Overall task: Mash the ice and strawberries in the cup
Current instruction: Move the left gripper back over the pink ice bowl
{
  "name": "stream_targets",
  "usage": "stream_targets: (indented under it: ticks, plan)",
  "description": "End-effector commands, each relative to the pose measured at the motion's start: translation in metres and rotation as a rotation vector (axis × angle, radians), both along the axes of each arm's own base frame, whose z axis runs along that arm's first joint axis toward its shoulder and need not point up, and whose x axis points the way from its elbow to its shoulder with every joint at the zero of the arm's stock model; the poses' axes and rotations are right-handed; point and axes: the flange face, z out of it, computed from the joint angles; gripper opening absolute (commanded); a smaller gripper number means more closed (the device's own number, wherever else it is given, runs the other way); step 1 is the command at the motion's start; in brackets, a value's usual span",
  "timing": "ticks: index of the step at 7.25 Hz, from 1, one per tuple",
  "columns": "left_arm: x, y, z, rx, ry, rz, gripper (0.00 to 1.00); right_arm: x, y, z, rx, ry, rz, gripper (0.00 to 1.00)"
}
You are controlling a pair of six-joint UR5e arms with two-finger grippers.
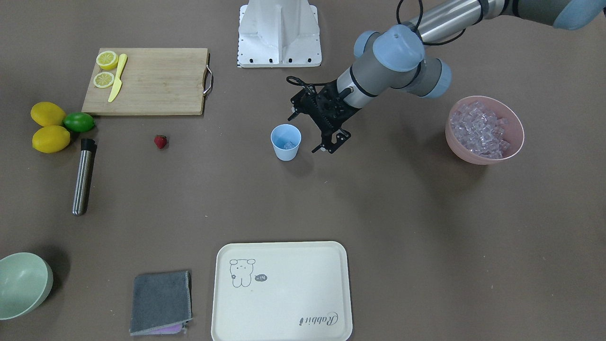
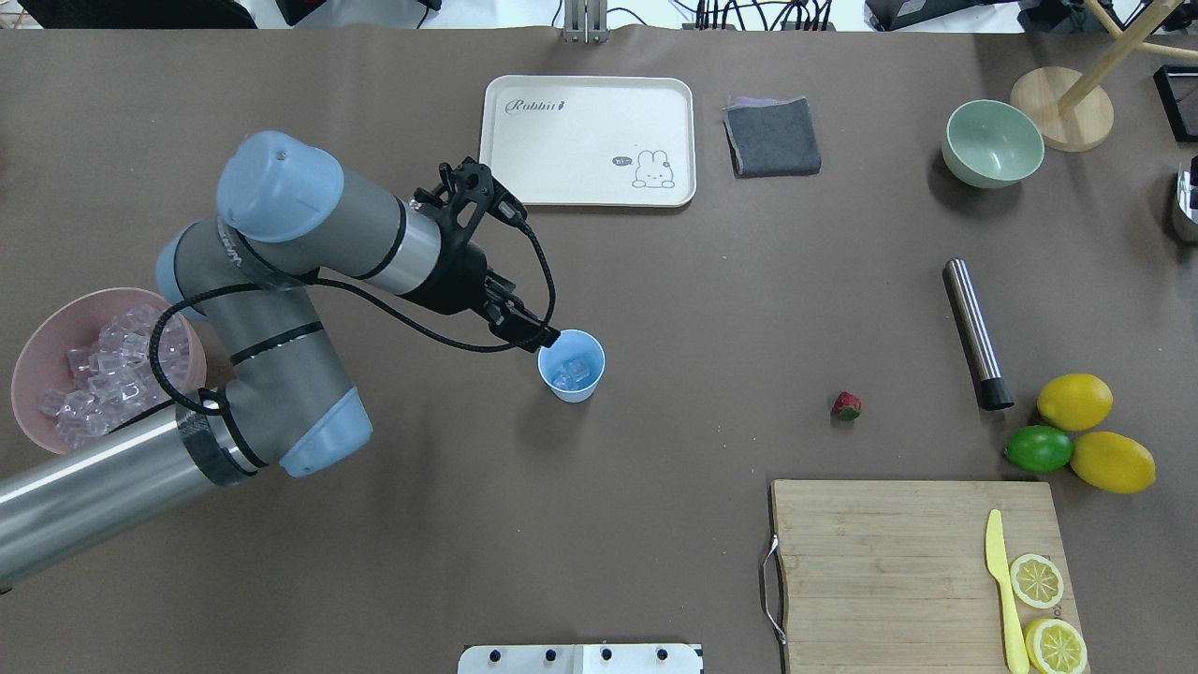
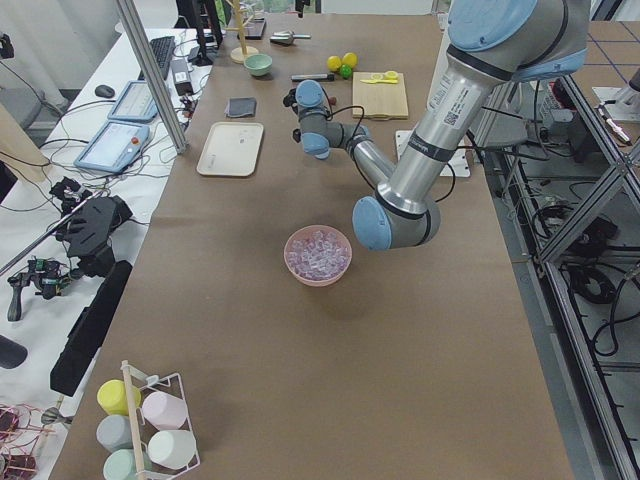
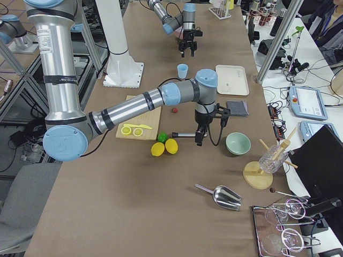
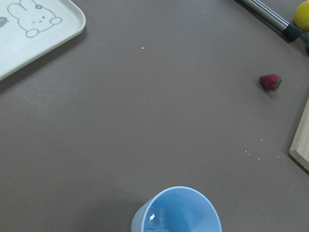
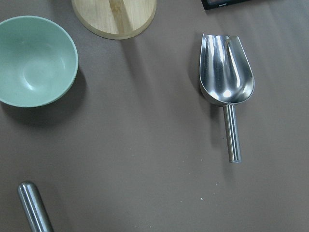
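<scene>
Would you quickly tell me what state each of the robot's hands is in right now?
Left hand: open, holding nothing.
Right hand: cannot be told from these views.

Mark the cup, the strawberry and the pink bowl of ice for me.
cup [image 1: 286, 153]: exterior front-facing view, on its outer wall below the rim.
strawberry [image 1: 160, 141]: exterior front-facing view, on its red body.
pink bowl [image 1: 514, 118]: exterior front-facing view, on its bare inner wall.
</scene>
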Motion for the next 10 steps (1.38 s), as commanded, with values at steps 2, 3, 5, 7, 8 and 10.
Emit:
stream_targets:
  ticks: [2,3,5,7,8,10]
  plan:
    - [-0.1,-0.051,0.055,0.022,-0.017,0.051,0.97,-0.003,0.001,0.0,-0.012,-0.027,-0.008,1.0]
    - [-0.124,-0.059,0.073,0.052,-0.027,0.063,0.97,-0.008,0.001,0.002,-0.017,-0.026,-0.017,1.0]
    - [-0.171,-0.069,0.12,0.107,-0.054,0.077,0.97,-0.015,0.002,0.006,-0.025,-0.025,-0.031,1.0]
    - [-0.227,-0.07,0.163,0.141,-0.059,0.092,0.97,-0.018,0.003,0.008,-0.028,-0.024,-0.037,1.0]
    - [-0.245,-0.062,0.188,0.178,-0.078,0.094,0.97,-0.018,0.003,0.008,-0.028,-0.024,-0.037,1.0]
    - [-0.275,-0.045,0.244,0.225,-0.127,0.103,0.97,-0.019,0.004,0.01,-0.032,-0.023,-0.04,1.0]
